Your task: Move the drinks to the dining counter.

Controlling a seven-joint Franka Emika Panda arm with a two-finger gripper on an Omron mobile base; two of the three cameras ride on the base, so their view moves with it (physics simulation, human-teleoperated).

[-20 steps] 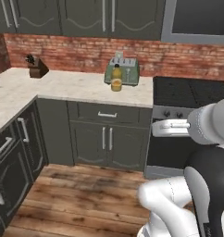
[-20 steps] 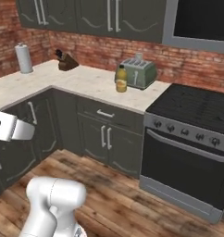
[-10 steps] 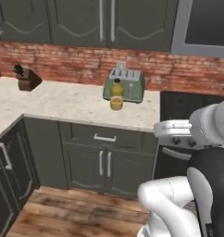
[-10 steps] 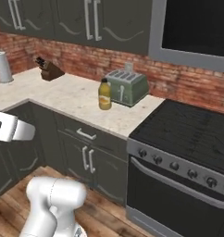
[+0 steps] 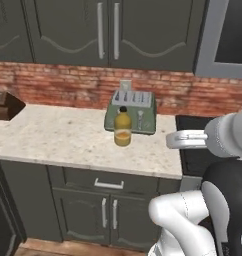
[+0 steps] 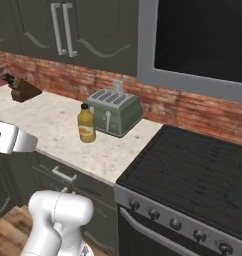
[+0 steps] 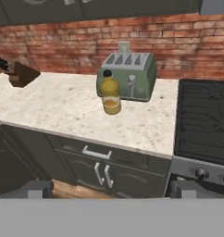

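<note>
Hand view: juice bottle [image 7: 110, 95] stands upright on the counter [image 7: 63, 111] just before the toaster [image 7: 131, 74], stove [image 7: 204, 120] right; gripper [image 7: 111, 189] jaws spread wide, holding nothing.

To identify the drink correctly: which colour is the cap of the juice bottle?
Black, on the juice bottle; clearest in the hand view.

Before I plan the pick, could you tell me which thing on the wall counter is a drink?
The juice bottle, yellow with a black cap; the toaster and knife block are not.

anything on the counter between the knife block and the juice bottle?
No, bare stone between knife block and juice bottle; clearest in the hand view.
</note>
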